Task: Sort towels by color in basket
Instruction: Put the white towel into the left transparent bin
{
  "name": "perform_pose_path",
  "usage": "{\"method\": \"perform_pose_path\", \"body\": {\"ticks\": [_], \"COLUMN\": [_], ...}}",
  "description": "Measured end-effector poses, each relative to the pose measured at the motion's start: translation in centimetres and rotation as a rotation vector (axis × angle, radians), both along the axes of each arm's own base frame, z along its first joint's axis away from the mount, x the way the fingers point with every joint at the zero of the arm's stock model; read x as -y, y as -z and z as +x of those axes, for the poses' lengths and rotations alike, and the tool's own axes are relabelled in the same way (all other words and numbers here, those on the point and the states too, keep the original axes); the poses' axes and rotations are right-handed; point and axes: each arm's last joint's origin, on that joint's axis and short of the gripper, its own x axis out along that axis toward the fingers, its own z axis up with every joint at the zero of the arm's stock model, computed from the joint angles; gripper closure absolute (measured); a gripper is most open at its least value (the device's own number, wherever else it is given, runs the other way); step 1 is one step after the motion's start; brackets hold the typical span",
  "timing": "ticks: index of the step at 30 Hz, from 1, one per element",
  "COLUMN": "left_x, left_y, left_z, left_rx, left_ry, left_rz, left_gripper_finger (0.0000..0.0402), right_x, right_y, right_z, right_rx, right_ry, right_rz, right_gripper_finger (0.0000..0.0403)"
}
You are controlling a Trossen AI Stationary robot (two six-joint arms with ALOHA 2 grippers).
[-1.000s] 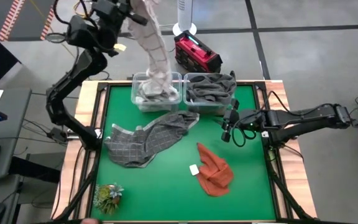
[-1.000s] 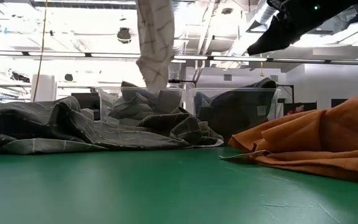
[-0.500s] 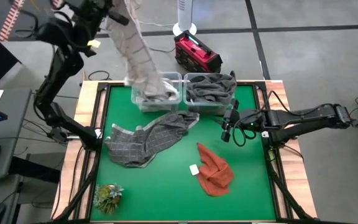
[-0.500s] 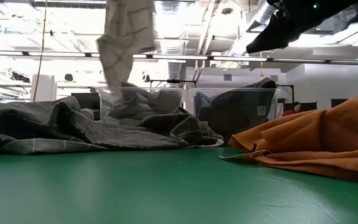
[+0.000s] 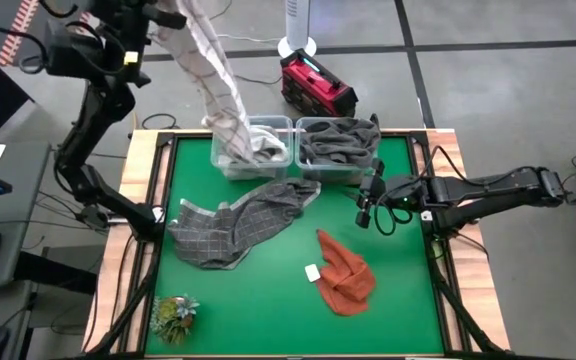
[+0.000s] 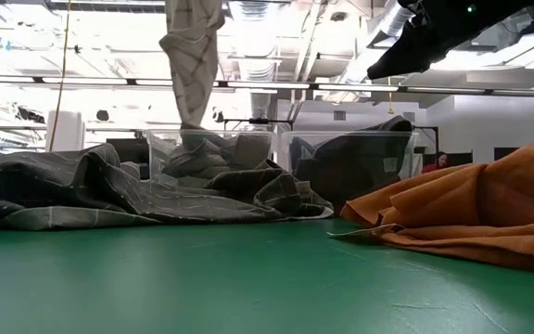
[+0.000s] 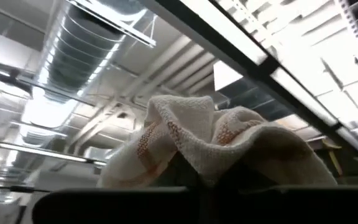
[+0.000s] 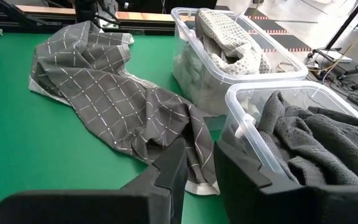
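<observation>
White checked towel [image 5: 218,85] clenched in raised left pincer [image 5: 173,15], tail grazing left bin [image 5: 253,148]; risks draping over rim on release

Right pincer [image 5: 371,207] released, hovering beside dark-towel bin [image 5: 338,145]

A lab or industrial workshop is indicated: exposed ceiling ducts [image 7: 98,46] and strip lights [image 7: 303,87] are seen overhead, bare grey concrete floor [image 5: 508,90] surrounds the green-topped desk [image 5: 268,300], and a red equipment case [image 5: 318,85] stands behind it

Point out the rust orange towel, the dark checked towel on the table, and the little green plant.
rust orange towel [image 5: 346,276], high view, middle of its folds
dark checked towel [image 5: 238,223], high view, centre of the spread cloth
green plant [image 5: 173,317], high view, its leafy top
</observation>
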Motion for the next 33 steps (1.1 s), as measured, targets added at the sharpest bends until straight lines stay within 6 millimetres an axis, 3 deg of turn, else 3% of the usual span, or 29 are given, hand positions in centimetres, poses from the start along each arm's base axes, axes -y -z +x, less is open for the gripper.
{"method": "perform_pose_path", "body": {"ticks": [10, 18, 24, 29, 33], "left_x": [0.3, -1.5, -4.0, -6.8, -8.8], "left_y": [-0.2, 2.4, 6.0, 8.5, 9.7], "left_z": [-0.2, 2.1, 3.9, 5.1, 6.6], "left_rx": [0.103, -0.277, -0.591, -0.694, -0.712], "left_ry": [0.205, 0.026, -0.11, -0.137, -0.157], "left_rz": [-0.019, -0.226, -0.43, -0.581, -0.602], "left_gripper_finger": [0.0391, 0.0391, 0.0391, 0.0391, 0.0391], "right_x": [0.0, 0.0, 0.0, 0.0, 0.0], "right_y": [0.0, 0.0, 0.0, -0.1, -0.2], "right_z": [0.0, 0.0, 0.0, 0.0, 0.1], "right_rx": [-0.002, -0.001, -0.001, 0.008, 0.02], "right_ry": [-0.001, 0.0, 0.0, 0.0, 0.0], "right_rz": [-0.002, 0.0, 0.0, 0.001, 0.001], "right_gripper_finger": [0.029, 0.029, 0.029, 0.029, 0.029]}}
